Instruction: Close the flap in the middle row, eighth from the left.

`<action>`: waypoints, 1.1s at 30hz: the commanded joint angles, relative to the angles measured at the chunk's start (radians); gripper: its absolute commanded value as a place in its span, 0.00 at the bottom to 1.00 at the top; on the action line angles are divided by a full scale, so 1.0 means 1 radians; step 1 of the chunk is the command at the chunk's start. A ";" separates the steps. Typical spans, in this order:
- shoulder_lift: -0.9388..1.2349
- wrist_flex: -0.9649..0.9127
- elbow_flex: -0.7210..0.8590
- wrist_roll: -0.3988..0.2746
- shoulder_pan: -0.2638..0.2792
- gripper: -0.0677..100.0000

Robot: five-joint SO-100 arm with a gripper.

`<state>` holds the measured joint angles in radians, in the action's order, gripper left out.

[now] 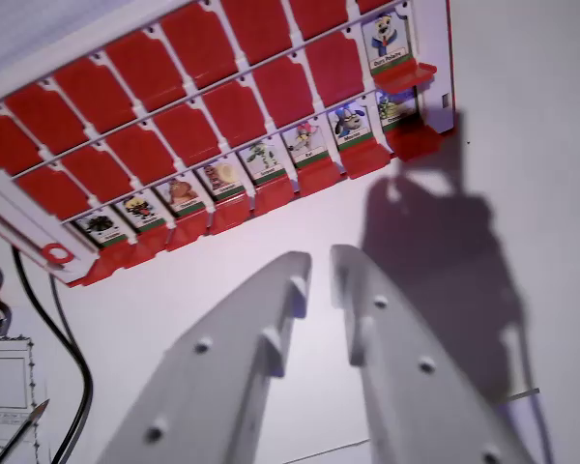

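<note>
I'm hovering over the white tabletop (522, 145) with my gripper (319, 266) empty, its two white fingers parted by only a narrow gap at the tips. Ahead of me lies the red flap board (213, 106), running tilted across the far left of the view. Its nearest row stands open, showing little character cards (263, 159). The middle row is red and closed all along, except one open flap (403, 75) at the far right end, with a character picture above it. That flap sits far and right of my fingertips, well apart. A black cable (72, 358) trails at the near left.
</note>
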<state>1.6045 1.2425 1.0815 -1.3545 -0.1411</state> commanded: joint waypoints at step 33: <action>-0.598 -0.015 -0.525 0.023 -0.057 0.02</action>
<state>0.9817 1.2640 0.6611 -1.3376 -0.1871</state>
